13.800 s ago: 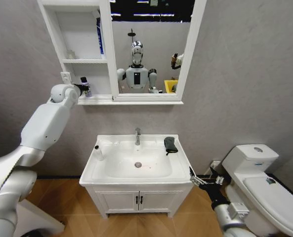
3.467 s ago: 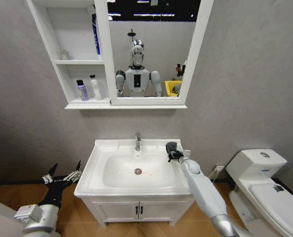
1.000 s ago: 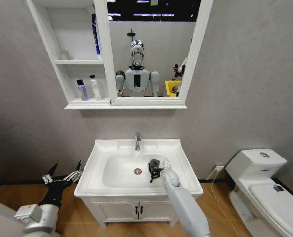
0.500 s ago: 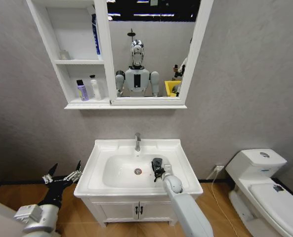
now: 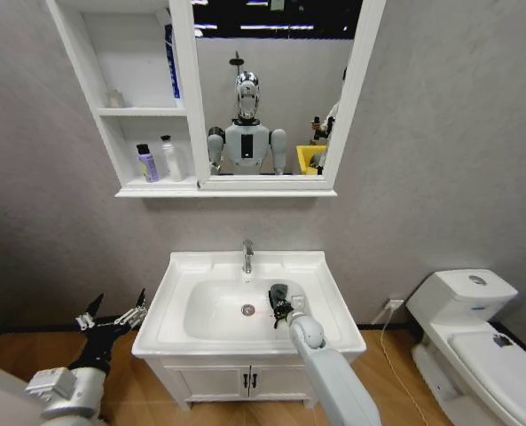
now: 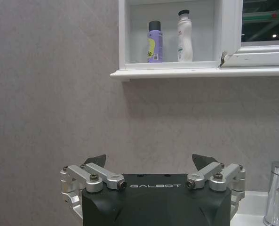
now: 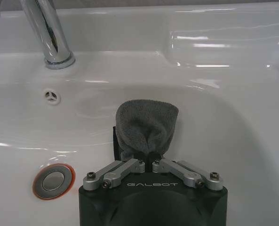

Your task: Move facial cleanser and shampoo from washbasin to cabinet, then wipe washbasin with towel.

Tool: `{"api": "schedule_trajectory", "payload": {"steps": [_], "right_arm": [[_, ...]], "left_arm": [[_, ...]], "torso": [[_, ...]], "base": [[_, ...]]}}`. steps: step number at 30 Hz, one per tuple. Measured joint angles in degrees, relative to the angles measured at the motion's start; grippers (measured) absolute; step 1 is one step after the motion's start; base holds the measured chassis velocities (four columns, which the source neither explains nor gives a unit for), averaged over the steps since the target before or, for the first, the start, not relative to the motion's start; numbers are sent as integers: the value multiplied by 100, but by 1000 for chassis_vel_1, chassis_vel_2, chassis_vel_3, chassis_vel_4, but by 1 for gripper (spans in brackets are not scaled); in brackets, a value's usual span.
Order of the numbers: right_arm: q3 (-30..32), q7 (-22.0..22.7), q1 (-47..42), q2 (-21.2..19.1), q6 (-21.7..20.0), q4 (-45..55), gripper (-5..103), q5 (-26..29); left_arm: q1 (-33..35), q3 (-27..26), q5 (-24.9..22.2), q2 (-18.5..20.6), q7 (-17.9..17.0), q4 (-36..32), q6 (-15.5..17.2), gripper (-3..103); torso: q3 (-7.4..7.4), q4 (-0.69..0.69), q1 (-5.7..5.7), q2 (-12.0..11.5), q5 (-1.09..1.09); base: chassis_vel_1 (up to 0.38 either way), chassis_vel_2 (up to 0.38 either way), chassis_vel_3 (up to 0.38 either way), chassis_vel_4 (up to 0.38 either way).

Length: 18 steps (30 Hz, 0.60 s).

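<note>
The right tool is clamped on the towel, pressing it against the inner slope of the washbasin bowl, to the right of the drain. The facial cleanser and the shampoo stand side by side in the cabinet, so wiping is the step in hand. Good wiping probably means steady light pressure, overlapping passes and steering clear of the faucet. The left tool waits low beside the washbasin, fingers apart.

Even, bright indoor light, soft shadows. Ceiling strip lights show in the mirror. Glare streaks the washbasin rim.
</note>
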Motion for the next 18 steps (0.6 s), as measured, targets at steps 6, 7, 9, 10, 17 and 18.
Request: {"api": "schedule_trajectory", "payload": {"steps": [6, 7, 9, 10, 17, 18], "right_arm": [[14, 13, -23, -35, -9, 64, 2, 46], [14, 16, -35, -37, -14, 83, 2, 48], [3, 40, -70, -39, -31, 133, 2, 53], [3, 40, -70, -39, -31, 133, 2, 53], [-64, 102, -200, -69, -110, 311, 2, 99], [-64, 102, -200, -69, -110, 311, 2, 99]], "left_arm": [[0, 0, 0, 0, 0, 0, 0, 100], [0, 0, 0, 0, 0, 0, 0, 100], [0, 0, 0, 0, 0, 0, 0, 100], [0, 0, 0, 0, 0, 0, 0, 100], [0, 0, 0, 0, 0, 0, 0, 100], [0, 0, 0, 0, 0, 0, 0, 100]], "torso": [[0, 0, 0, 0, 0], [0, 1, 0, 0, 0], [0, 0, 0, 0, 0], [0, 0, 0, 0, 0], [0, 0, 2, -1, 0], [0, 0, 2, -1, 0]], "base": [[0, 0, 0, 0], [0, 0, 0, 0], [0, 0, 0, 0], [0, 0, 0, 0], [-34, 26, 38, -34], [0, 0, 0, 0]]}}
